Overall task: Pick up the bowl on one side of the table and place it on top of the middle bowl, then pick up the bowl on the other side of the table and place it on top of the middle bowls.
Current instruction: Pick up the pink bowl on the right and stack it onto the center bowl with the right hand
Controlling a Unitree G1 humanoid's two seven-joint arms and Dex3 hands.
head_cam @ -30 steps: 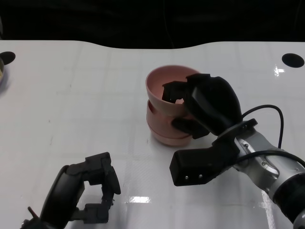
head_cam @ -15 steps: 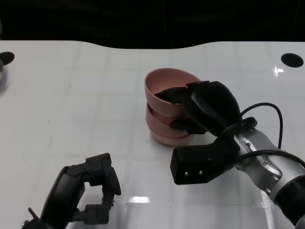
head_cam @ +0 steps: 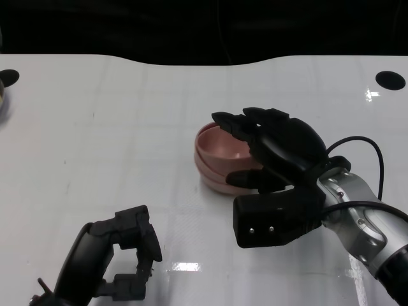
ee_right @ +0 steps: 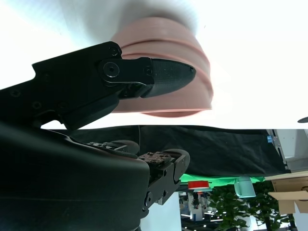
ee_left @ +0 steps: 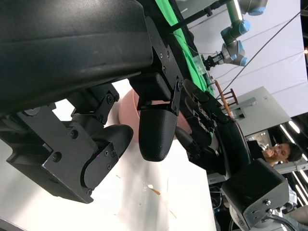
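Observation:
A stack of pink bowls [head_cam: 218,155] stands nested at the middle of the white table [head_cam: 115,127]. My right hand [head_cam: 280,150] hovers at the stack's right side with its fingers spread over the rim, holding nothing. Its thumb [head_cam: 245,180] lies close by the stack's near wall. The right wrist view shows one finger [ee_right: 159,79] stretched across the pink stack [ee_right: 178,96], which shows three rim bands. My left hand [head_cam: 124,255] stays low at the near left, fingers curled in and empty, far from the stack. The left wrist view shows the stack [ee_left: 127,103] behind the left hand's fingers [ee_left: 156,134].
A pale rounded object [head_cam: 3,95] is cut off at the table's left edge. Black round holes sit at the far left [head_cam: 9,76] and far right [head_cam: 391,80]. A person [ee_left: 279,154] and robot arms stand beyond the table in the left wrist view.
The tilted pink bowl in my right hand came down and now sits nested on the stack. The right hand's fingers let go and spread. My left hand has not moved.

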